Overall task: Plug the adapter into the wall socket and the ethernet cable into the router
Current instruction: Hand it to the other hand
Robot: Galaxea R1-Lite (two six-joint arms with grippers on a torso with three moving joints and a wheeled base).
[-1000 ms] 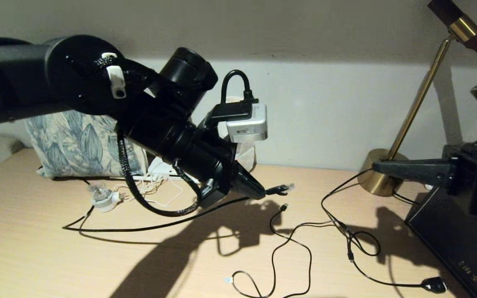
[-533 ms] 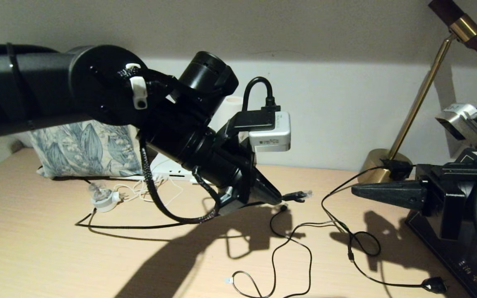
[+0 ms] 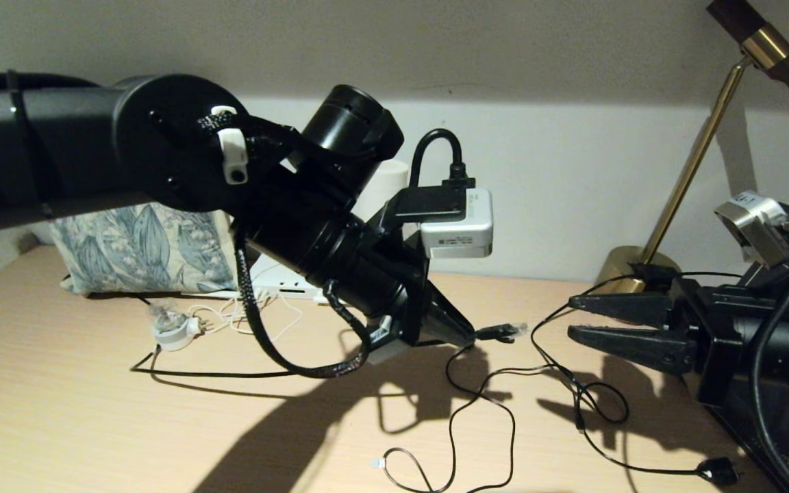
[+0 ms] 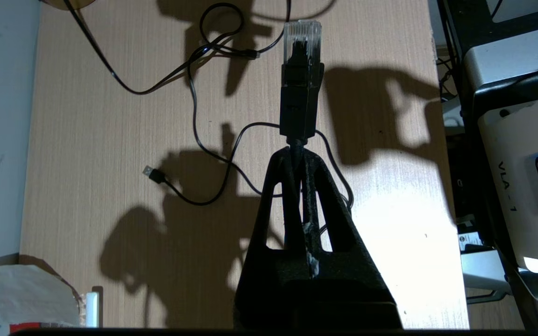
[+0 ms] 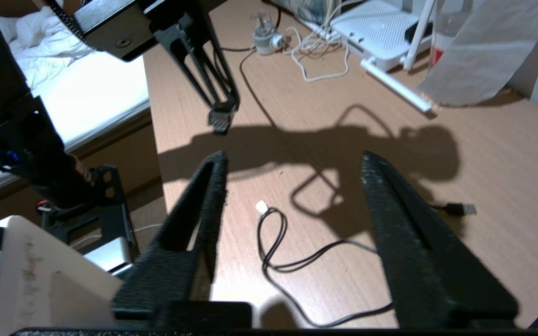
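Ethernet cable [image 4: 300,100] is hanging unplugged, left pincer [image 4: 300,161] pinching it above the counter [image 3: 93,411]; router [image 5: 381,32] is sitting at ten o'clock, unconnected; right pincer [image 3: 614,325] is hovering spread at three o'clock; adapter [image 3: 174,332] is lying unplugged.

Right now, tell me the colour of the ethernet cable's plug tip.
Clear plastic on the black ethernet cable; best in the left wrist view.

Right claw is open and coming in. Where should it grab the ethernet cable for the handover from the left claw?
Probably the black boot behind the clear plug of the ethernet cable, not the clip itself. The left claw pinches the cord just behind that boot, leaving the plug end free, pointing at the right claw. Come in head-on from the robot's right, fingers either side of the boot.
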